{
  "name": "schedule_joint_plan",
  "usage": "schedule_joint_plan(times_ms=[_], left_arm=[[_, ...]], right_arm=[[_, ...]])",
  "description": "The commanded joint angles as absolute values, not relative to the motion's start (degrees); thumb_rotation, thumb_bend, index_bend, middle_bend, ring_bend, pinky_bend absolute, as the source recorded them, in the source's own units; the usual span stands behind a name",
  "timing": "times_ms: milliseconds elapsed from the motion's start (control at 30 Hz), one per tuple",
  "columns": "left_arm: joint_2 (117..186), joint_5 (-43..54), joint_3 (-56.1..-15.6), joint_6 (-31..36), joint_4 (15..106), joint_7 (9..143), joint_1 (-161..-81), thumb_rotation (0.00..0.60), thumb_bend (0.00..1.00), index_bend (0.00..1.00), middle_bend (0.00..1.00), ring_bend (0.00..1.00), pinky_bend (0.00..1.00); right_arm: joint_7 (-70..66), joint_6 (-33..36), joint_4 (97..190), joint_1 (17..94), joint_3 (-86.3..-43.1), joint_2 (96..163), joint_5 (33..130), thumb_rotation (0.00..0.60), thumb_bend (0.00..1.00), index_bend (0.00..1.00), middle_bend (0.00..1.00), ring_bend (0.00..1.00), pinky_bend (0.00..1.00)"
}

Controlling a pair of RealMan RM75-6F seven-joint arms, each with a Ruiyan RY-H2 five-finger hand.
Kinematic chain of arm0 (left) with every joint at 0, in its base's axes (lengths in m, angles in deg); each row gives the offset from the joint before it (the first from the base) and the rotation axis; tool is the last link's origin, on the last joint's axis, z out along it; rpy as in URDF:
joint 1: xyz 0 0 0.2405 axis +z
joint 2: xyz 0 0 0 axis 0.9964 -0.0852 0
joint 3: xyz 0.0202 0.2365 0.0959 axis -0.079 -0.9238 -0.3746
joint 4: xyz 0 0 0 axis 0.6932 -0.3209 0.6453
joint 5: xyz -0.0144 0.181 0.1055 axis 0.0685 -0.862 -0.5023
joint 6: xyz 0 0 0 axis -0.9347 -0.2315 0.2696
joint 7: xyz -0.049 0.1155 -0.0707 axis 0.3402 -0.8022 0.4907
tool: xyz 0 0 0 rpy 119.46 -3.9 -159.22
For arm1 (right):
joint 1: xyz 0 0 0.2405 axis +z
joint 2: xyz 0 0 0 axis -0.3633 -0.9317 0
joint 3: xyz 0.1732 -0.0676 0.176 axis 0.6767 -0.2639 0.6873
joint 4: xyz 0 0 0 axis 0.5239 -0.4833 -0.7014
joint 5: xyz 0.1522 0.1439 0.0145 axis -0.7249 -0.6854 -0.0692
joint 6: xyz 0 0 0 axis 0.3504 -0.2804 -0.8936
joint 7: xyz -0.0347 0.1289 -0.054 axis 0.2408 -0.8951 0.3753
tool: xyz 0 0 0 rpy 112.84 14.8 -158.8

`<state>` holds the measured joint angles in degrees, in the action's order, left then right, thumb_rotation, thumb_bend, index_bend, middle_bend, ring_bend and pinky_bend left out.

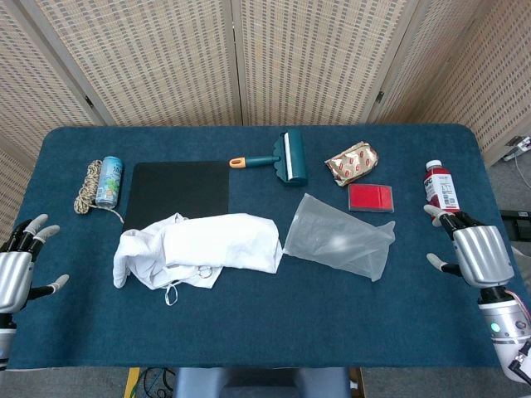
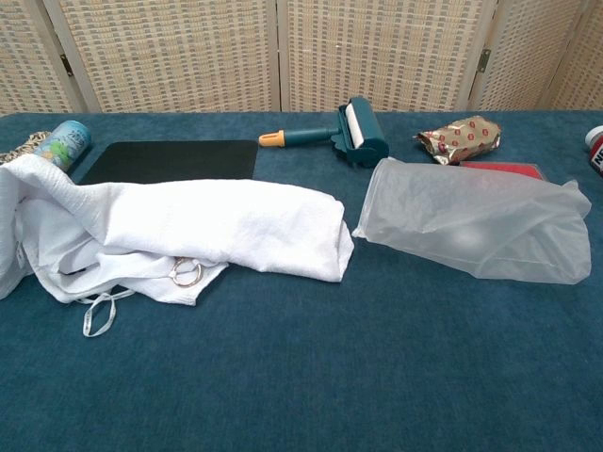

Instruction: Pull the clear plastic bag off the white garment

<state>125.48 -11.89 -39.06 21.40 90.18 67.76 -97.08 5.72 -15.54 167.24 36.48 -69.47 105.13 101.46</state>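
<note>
The white garment (image 1: pixel 199 249) lies crumpled at the table's left centre, also filling the left of the chest view (image 2: pixel 179 231). The clear plastic bag (image 1: pixel 340 243) lies flat just to its right, apart from it, mouth toward the garment (image 2: pixel 476 221). My left hand (image 1: pixel 18 265) hovers at the table's left edge, fingers spread, holding nothing. My right hand (image 1: pixel 474 253) is at the right edge, fingers apart and empty, well clear of the bag. Neither hand appears in the chest view.
A black mat (image 1: pixel 180 189), a teal lint roller (image 1: pixel 286 157), a can (image 1: pixel 108 181) with a coiled rope (image 1: pixel 86 184), a foil snack pack (image 1: pixel 353 162), a red card (image 1: pixel 370 197) and a white-capped red bottle (image 1: pixel 440 186) lie along the far half.
</note>
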Motion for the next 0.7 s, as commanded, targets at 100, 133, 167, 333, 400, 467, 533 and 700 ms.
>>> schedule_joint_plan(times_ms=[100, 133, 167, 333, 400, 467, 533, 700], left_arm=[[124.84, -12.2, -40.19, 22.47, 90.01, 67.54, -95.29, 0.6, 0.02, 0.2, 0.11, 0.09, 0.31], [124.81, -12.33, -40.43, 22.71, 89.88, 67.55, -94.91, 0.6, 0.02, 0.2, 0.11, 0.09, 0.31], [124.76, -12.48, -40.73, 22.94, 89.66, 67.61, -94.47, 0.6, 0.02, 0.2, 0.11, 0.09, 0.31], [124.45, -12.97, -41.72, 24.08, 88.77, 67.95, -92.63, 0.6, 0.02, 0.21, 0.11, 0.09, 0.31], [124.16, -12.95, -41.87, 24.31, 88.58, 68.24, -92.09, 0.6, 0.03, 0.22, 0.11, 0.09, 0.31], [123.71, -13.03, -41.89, 24.47, 88.7, 68.69, -91.7, 0.6, 0.03, 0.22, 0.11, 0.09, 0.31], [123.39, -13.13, -41.85, 24.38, 88.96, 68.87, -91.59, 0.6, 0.02, 0.23, 0.11, 0.09, 0.31], [123.37, -13.96, -41.94, 24.34, 89.52, 68.4, -91.35, 0.6, 0.03, 0.23, 0.11, 0.09, 0.32]], right_arm=[[5.59, -17.76, 168.18, 33.27, -71.22, 104.4, 101.62, 0.6, 0.05, 0.24, 0.41, 0.34, 0.6], [5.75, -18.01, 168.21, 32.75, -71.52, 104.37, 101.57, 0.6, 0.05, 0.24, 0.41, 0.34, 0.6], [5.91, -18.41, 168.16, 32.06, -71.92, 104.43, 101.58, 0.6, 0.05, 0.25, 0.41, 0.34, 0.6], [5.19, -19.24, 167.73, 29.76, -73.34, 104.87, 101.74, 0.6, 0.05, 0.25, 0.41, 0.34, 0.6], [4.95, -19.52, 167.43, 29.16, -73.54, 105.19, 101.85, 0.6, 0.05, 0.25, 0.41, 0.34, 0.6], [4.31, -19.7, 167.24, 28.82, -73.44, 105.58, 101.96, 0.6, 0.05, 0.25, 0.41, 0.34, 0.6], [3.93, -19.6, 167.11, 28.72, -73.32, 105.75, 102.06, 0.6, 0.05, 0.25, 0.41, 0.34, 0.6], [4.06, -18.65, 167.03, 29.17, -72.78, 105.92, 102.41, 0.6, 0.05, 0.25, 0.41, 0.34, 0.6]])
